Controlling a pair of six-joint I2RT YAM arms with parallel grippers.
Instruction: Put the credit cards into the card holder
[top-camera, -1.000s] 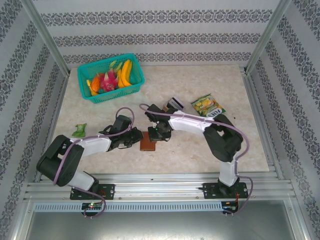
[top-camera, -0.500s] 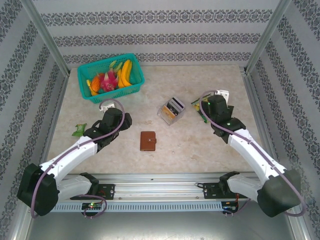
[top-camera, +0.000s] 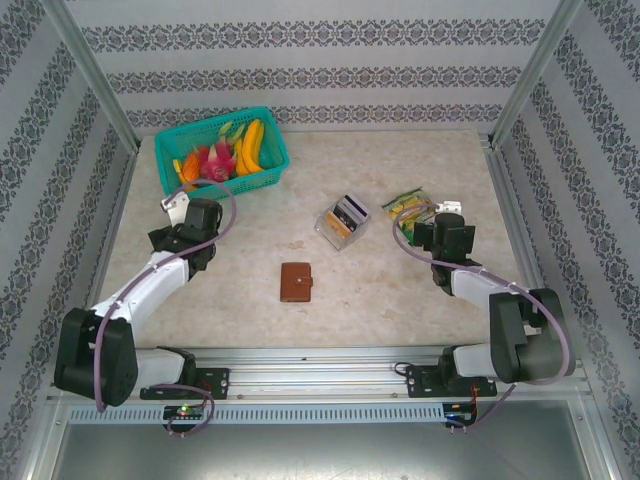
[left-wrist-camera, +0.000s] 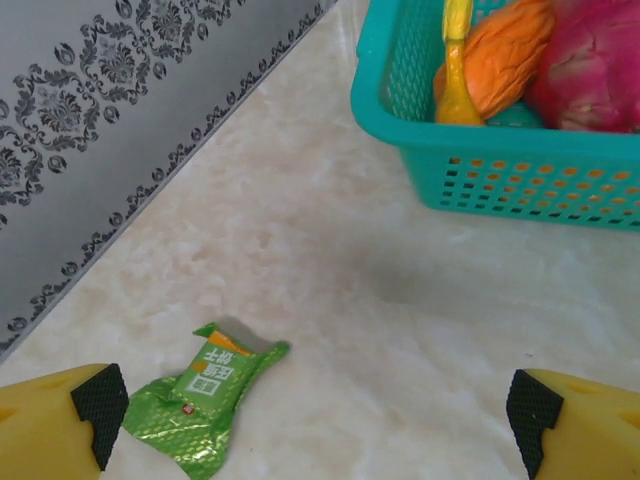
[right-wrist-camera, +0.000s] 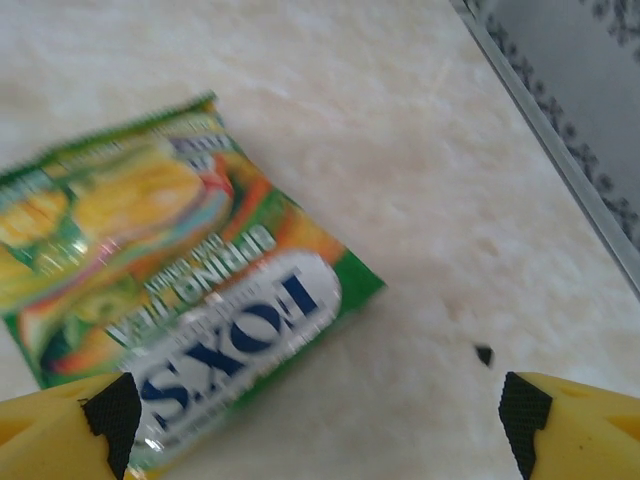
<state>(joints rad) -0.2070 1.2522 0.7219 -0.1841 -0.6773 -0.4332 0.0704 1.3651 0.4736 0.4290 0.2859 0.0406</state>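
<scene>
The brown card holder lies folded shut on the marble table, with neither arm near it. Thin cards stand on edge in a clear plastic box just beyond it; I cannot tell if these are the credit cards. My left gripper hovers at the left, open and holding nothing, with a crumpled green wrapper below its left finger. At the right, my right gripper is also open, over the near edge of a snack packet.
A teal basket of toy fruit stands at the back left, just ahead of the left gripper. The snack packet lies right of the clear box. Patterned walls with metal rails close in the left, right and back sides.
Both arms have pulled away from the card holder, the left one to the left and the right one to the right. Both grippers have opened. The card holder now lies uncovered.
</scene>
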